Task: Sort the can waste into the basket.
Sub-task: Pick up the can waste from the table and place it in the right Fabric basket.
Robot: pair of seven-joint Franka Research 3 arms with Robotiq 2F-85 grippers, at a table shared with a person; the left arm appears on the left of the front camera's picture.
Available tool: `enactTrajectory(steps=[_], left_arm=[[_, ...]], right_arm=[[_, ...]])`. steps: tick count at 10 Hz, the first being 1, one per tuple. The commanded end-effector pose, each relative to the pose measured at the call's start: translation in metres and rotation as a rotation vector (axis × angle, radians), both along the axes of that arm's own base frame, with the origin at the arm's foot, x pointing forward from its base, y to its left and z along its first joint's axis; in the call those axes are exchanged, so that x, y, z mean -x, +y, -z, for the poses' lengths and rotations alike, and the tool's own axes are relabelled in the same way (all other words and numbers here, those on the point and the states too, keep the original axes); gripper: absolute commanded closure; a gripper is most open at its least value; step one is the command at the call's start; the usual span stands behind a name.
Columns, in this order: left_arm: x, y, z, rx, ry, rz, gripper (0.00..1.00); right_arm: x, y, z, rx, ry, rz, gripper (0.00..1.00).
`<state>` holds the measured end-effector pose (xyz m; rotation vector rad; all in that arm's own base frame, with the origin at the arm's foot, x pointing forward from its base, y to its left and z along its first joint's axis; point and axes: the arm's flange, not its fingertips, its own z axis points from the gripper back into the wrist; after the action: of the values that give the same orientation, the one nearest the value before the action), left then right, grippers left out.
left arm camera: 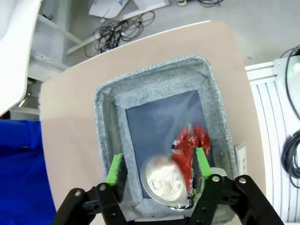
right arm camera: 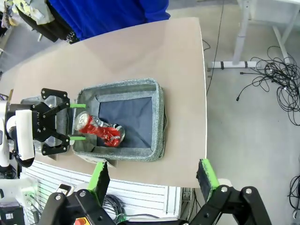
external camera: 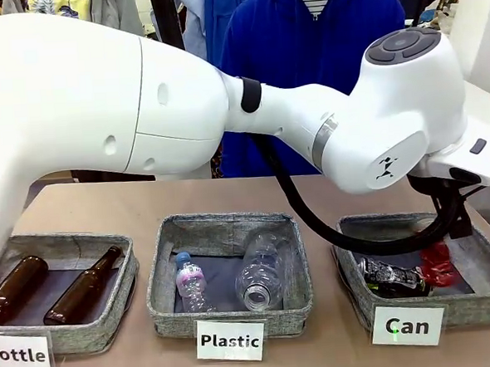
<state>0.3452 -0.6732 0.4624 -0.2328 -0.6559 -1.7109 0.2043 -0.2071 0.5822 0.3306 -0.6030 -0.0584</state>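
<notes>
The front view shows three grey baskets labelled Bottle, Plastic and Can, and the "Can" basket holding a black can beside the crumpled red can; the right wrist view shows the red can with its silver end between the left gripper's spread pads, seemingly untouched; the right gripper gapes wide, holding nothing.

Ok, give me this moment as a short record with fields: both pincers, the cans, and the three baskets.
left pincer: open above the Can basket, red can blurred between its fingers
right pincer: open, empty
black can: lying in the Can basket
Plastic basket: two clear bottles
Bottle basket: two brown bottles
</notes>
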Motion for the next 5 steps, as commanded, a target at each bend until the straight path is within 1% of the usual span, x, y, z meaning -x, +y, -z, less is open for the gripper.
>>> enactTrajectory(steps=[1,3,4,5], left_arm=[[0.002,0.005,-0.005,0.020,-0.019,0.013,0.00],[0.001,0.012,-0.011,0.031,-0.006,0.017,0.00],[0.002,0.025,-0.023,0.012,0.045,0.021,0.00],[0.006,0.054,-0.046,0.042,0.066,-0.004,0.00]], right_arm=[[0.001,-0.002,-0.003,0.010,0.016,0.008,0.00],[0.001,-0.002,-0.003,0.010,0.016,0.008,0.00],[0.000,0.000,0.000,0.000,0.000,0.000,0.00],[-0.014,0.008,-0.004,-0.029,0.011,0.005,0.00]])
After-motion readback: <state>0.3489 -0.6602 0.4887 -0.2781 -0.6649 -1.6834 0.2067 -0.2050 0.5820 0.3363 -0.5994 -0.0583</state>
